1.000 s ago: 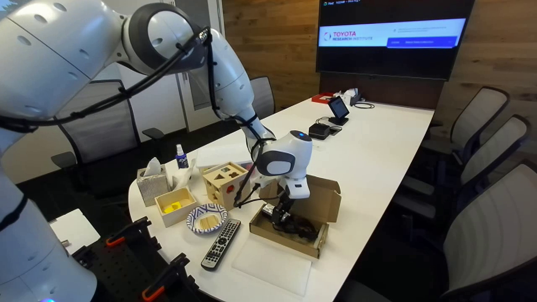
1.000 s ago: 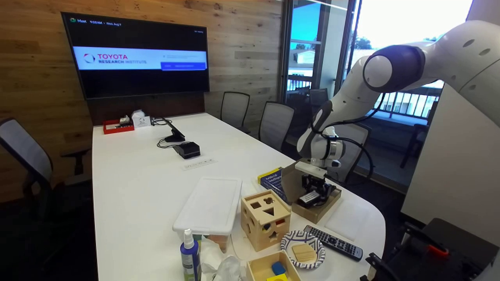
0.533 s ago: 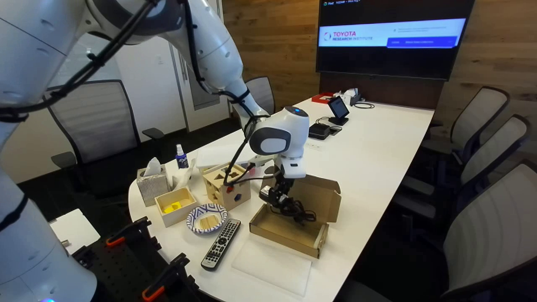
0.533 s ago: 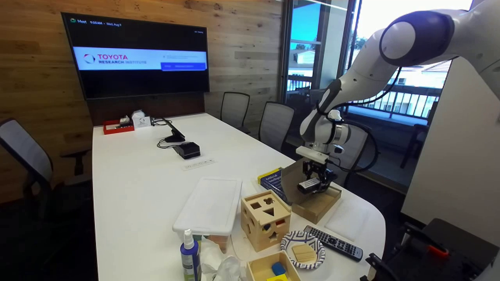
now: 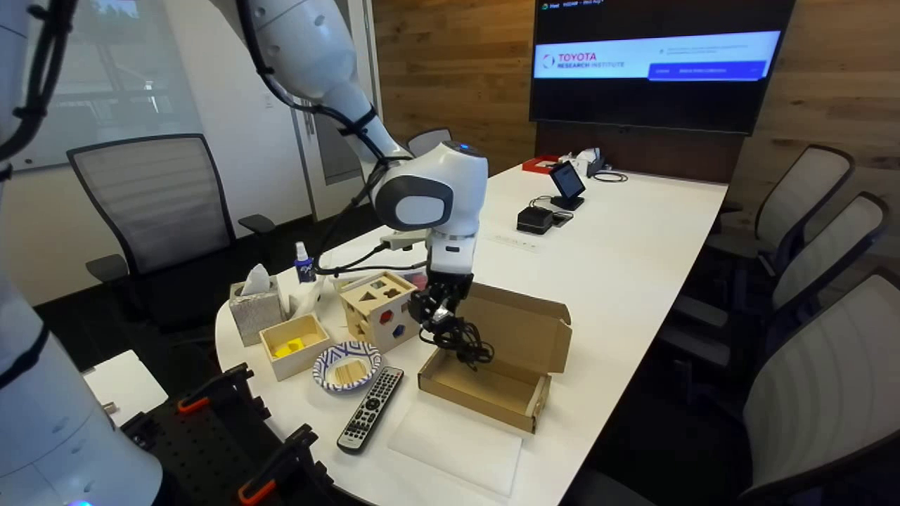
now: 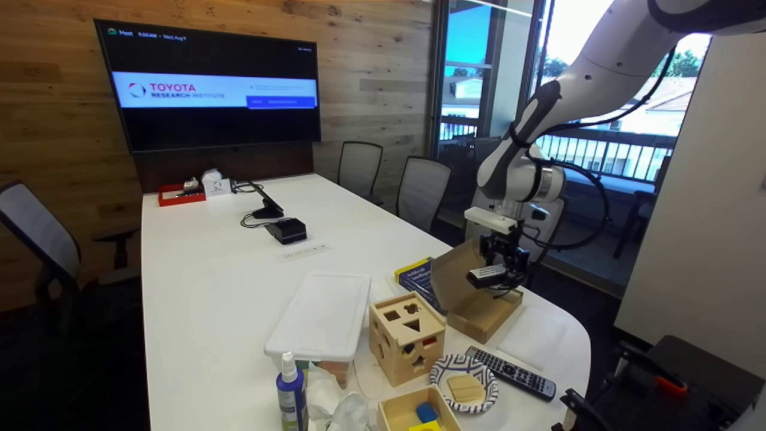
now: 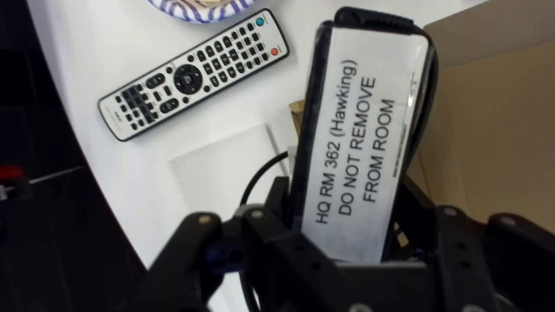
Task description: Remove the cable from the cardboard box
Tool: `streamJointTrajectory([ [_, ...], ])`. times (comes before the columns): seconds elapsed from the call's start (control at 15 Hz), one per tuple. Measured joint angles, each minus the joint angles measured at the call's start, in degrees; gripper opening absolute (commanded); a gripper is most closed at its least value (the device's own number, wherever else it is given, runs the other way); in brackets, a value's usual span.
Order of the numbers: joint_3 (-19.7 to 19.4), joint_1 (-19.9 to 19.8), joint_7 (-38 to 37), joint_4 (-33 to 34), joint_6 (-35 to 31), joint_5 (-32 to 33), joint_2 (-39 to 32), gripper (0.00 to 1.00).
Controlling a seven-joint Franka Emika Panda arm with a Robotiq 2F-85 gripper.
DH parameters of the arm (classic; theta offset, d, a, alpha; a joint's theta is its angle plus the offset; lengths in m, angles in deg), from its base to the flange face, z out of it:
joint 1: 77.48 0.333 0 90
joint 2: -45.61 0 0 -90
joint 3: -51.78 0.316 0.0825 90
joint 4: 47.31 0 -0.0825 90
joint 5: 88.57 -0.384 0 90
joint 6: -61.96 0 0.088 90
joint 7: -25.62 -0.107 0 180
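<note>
In an exterior view the cable (image 5: 464,343) is dangling in loops over one end of the open cardboard box (image 5: 478,401), so lifting it fully clear should be coming before moving sideways. In an exterior view its labelled power block (image 6: 488,276) is showing in front of the raised flap (image 6: 452,275), worth steering away from. In the wrist view the fingers (image 7: 418,203) are clamping that power block; slow travel should be keeping trailing loops from snagging.

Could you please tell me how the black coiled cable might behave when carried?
The black coiled cable would probably flop and sway, since its loops dangle below the black claw. Its rectangular black block with a white label looks rigid and may weigh that end down; its smooth-looking casing could slip.
</note>
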Motion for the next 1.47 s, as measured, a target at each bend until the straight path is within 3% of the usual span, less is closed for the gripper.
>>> streamJointTrajectory([
  [0.33,-0.6,-0.1,-5.8,-10.0,0.0,4.4,6.4,0.37],
  [0.67,-4.2,-0.4,-9.4,-11.9,-1.6,13.6,4.9,0.37],
  [1.0,-2.8,-4.3,-4.6,-8.3,-4.7,13.4,-1.8,0.37],
  [1.47,3.1,-10.5,6.7,4.2,-6.5,7.4,-17.2,0.37],
])
